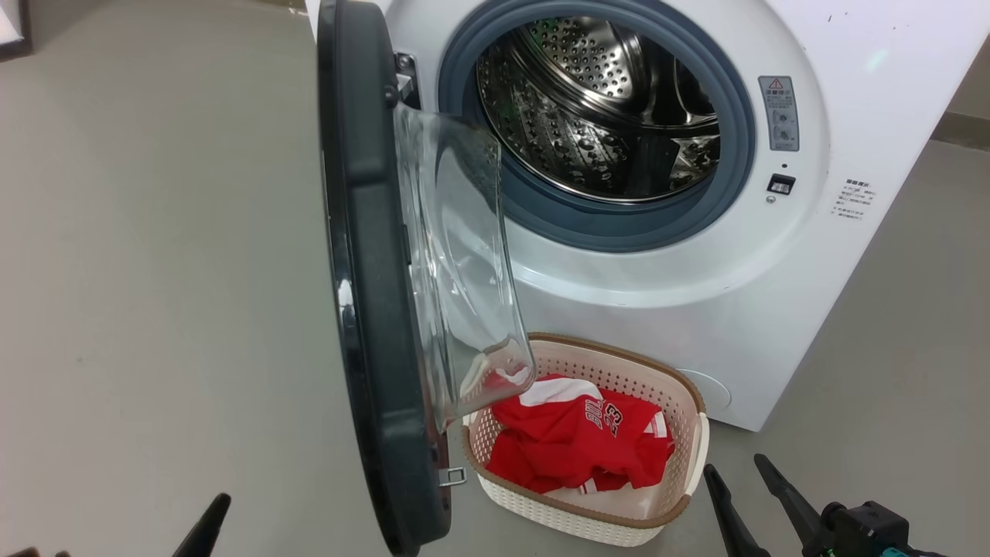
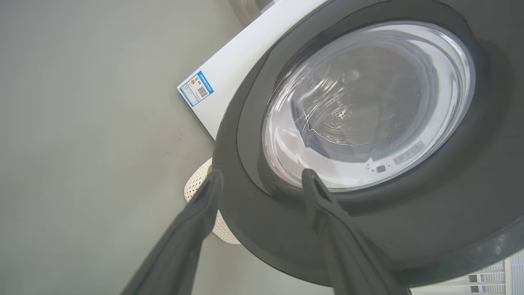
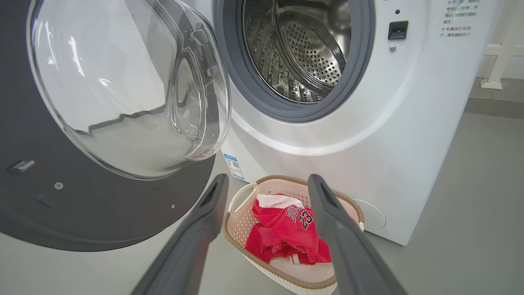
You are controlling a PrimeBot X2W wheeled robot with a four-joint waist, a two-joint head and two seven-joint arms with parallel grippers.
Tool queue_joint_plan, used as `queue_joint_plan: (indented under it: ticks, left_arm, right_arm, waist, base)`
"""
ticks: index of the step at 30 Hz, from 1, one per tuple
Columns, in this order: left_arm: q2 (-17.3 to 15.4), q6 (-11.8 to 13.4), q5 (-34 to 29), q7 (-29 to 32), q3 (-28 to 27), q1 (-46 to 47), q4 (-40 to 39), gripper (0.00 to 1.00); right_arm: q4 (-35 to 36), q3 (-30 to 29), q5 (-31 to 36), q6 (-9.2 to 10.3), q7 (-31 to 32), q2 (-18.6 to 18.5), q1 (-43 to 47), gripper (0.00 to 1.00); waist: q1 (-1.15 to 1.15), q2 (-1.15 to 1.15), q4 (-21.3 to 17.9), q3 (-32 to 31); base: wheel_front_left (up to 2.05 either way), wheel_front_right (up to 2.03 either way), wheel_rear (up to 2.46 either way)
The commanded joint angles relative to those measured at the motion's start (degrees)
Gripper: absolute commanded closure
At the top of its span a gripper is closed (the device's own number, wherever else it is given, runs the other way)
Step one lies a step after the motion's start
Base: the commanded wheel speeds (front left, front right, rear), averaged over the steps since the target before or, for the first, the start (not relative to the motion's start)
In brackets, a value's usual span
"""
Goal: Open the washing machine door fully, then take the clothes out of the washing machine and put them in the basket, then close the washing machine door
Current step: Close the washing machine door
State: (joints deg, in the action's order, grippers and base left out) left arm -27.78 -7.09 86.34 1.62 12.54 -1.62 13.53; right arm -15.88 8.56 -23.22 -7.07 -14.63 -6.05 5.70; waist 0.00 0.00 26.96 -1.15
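Observation:
The washing machine (image 1: 773,294) stands with its steel drum (image 1: 603,108) showing no clothes. The washing machine door (image 1: 363,271) hangs open, edge-on to my head, its glass bowl (image 1: 456,255) facing the opening. On the floor in front sits the basket (image 1: 681,394) with the red clothes (image 1: 572,449) in it, the number 23 showing. My right gripper (image 3: 268,180) is open, to the right of the basket (image 3: 245,221) and the clothes (image 3: 286,233). My left gripper (image 2: 262,176) is open, facing the door's outer face (image 2: 409,229), holding nothing.
Grey floor (image 1: 155,271) stretches to the left of the door. A blue label (image 2: 196,88) is stuck on the machine's front low down. The basket's corner (image 2: 196,184) peeks from under the door rim. One left finger (image 1: 213,526) shows at the lower left.

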Motion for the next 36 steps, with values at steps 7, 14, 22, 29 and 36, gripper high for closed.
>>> queue_joint_plan:
  ticks: [7, 14, 22, 29, 36]
  left_arm:
    - [-0.53, -0.40, -4.53, -8.05, -0.24, 0.88, 2.34, 0.00]
    - [-0.59, -0.40, -12.25, -15.54, 3.07, 1.83, 6.42, 0.00]
    - [4.29, -0.40, -32.66, -16.59, -4.26, 1.89, 7.79, 0.00]
    - [10.78, -0.40, -53.69, -16.61, -13.10, -0.58, 2.74, 0.00]
    - [16.26, -0.40, -66.11, -16.61, -18.48, -2.83, -1.78, 0.00]
  right_arm:
    - [1.44, 0.43, -0.21, -0.42, -0.37, -0.92, -1.15, 0.00]
    - [1.55, -0.36, -0.16, -0.42, -0.37, -1.09, -1.15, 0.00]
    - [2.02, -1.72, 0.01, -0.42, -0.37, -1.12, -0.97, 0.00]
    - [2.45, -2.53, 0.13, -0.42, -0.37, -1.28, -0.76, 0.00]
    - [2.88, -2.98, 0.27, -0.42, -0.37, -1.22, -0.37, 0.00]
  waist:
    - [0.00, 0.00, -0.26, 0.18]
    - [0.00, 0.00, -0.51, 0.20]
    - [0.00, 0.00, -0.53, -0.12]
    - [0.00, 0.00, -0.50, -0.43]
    - [0.00, 0.00, -0.84, -0.79]
  base:
    - [0.00, 0.00, 0.00]
    - [0.00, 0.00, 0.00]
    - [0.00, 0.00, 0.00]
    - [0.00, 0.00, 0.00]
    - [0.00, 0.00, 0.00]
